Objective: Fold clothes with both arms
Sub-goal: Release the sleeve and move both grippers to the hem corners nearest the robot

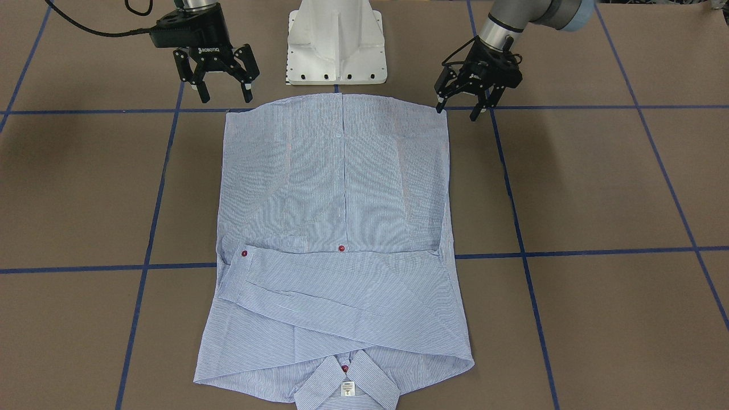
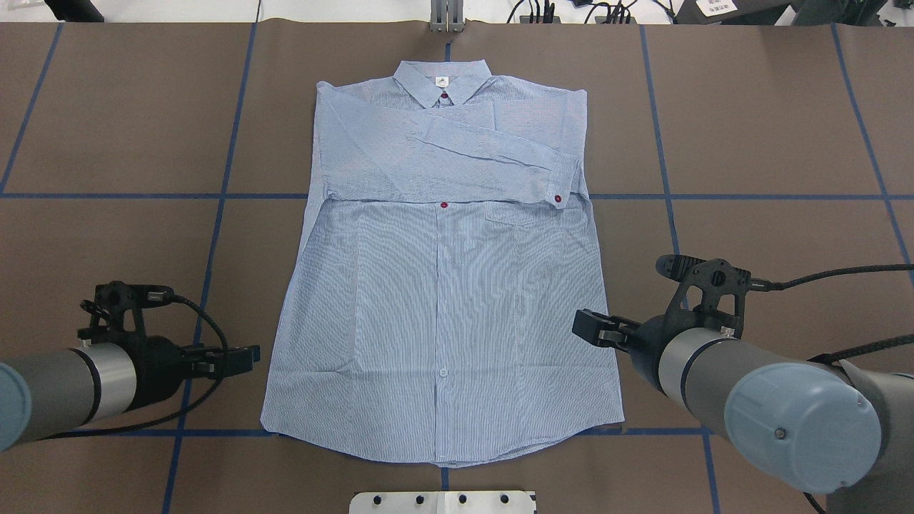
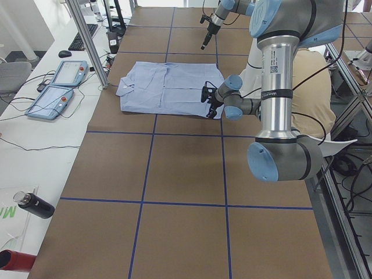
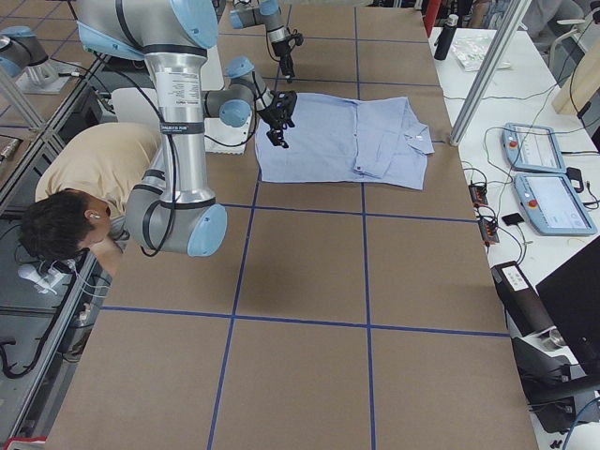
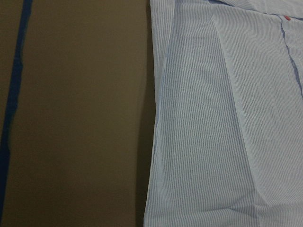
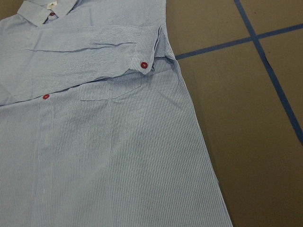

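Thin blue-and-white striped button shirt (image 2: pixel 443 285) lies flat on the brown bench (image 2: pixel 107 107), sleeves already crossed over the chest. The black left tool (image 1: pixel 457 112) and right tool (image 1: pixel 225 90) hang spread and empty by the hem corners, probably not touching it. Body folds aren't done yet.

A robotics lab; teach pendants (image 3: pixel 51 102) beside a tape-gridded table (image 3: pixel 186 168); aluminium framing (image 3: pixel 85 40).

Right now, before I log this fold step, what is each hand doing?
Left hand: open, empty, by one hem corner of the striped shirt.
Right hand: open, empty, near the other hem corner.
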Controlling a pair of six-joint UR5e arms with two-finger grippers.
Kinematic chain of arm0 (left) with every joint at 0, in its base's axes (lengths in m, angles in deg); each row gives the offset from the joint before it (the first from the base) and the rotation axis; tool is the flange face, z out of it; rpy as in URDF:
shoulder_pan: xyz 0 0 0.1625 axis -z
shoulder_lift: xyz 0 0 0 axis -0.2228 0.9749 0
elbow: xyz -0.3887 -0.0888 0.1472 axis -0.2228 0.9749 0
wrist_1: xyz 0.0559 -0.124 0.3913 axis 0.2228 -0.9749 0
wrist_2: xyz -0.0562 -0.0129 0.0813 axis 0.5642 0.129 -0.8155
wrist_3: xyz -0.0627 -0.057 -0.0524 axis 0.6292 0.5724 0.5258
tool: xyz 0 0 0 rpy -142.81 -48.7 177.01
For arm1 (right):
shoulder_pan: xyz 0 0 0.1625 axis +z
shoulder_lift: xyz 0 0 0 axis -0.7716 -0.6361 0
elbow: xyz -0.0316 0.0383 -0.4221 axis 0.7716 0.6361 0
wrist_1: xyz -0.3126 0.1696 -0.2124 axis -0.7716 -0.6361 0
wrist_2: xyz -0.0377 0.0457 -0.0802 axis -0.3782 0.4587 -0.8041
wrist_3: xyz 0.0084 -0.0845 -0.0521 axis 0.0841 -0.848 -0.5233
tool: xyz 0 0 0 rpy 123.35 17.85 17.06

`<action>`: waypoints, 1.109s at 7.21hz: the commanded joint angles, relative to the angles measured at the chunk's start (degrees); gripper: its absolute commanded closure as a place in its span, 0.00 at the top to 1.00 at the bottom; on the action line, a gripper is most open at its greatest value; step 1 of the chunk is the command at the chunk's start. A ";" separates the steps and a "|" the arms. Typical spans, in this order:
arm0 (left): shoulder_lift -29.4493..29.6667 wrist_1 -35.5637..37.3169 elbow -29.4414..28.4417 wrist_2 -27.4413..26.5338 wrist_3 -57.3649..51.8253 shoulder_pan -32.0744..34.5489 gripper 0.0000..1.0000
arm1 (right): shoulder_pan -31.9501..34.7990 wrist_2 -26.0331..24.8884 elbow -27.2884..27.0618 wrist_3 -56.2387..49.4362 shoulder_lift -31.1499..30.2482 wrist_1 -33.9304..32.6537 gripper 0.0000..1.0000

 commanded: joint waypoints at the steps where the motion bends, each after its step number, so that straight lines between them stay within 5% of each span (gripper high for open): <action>1: 2.79 0.16 -3.58 -0.74 0.32 -1.01 0.82 | -0.07 -0.17 1.12 -0.08 -0.12 0.60 1.00; 3: 2.78 2.25 -3.32 -0.66 0.32 -1.98 0.71 | -0.07 -0.17 1.03 -0.08 -0.03 0.60 1.00; 8: 2.52 4.02 -3.05 -0.65 0.41 -4.88 0.63 | -0.16 -0.17 0.94 0.10 0.06 0.60 1.00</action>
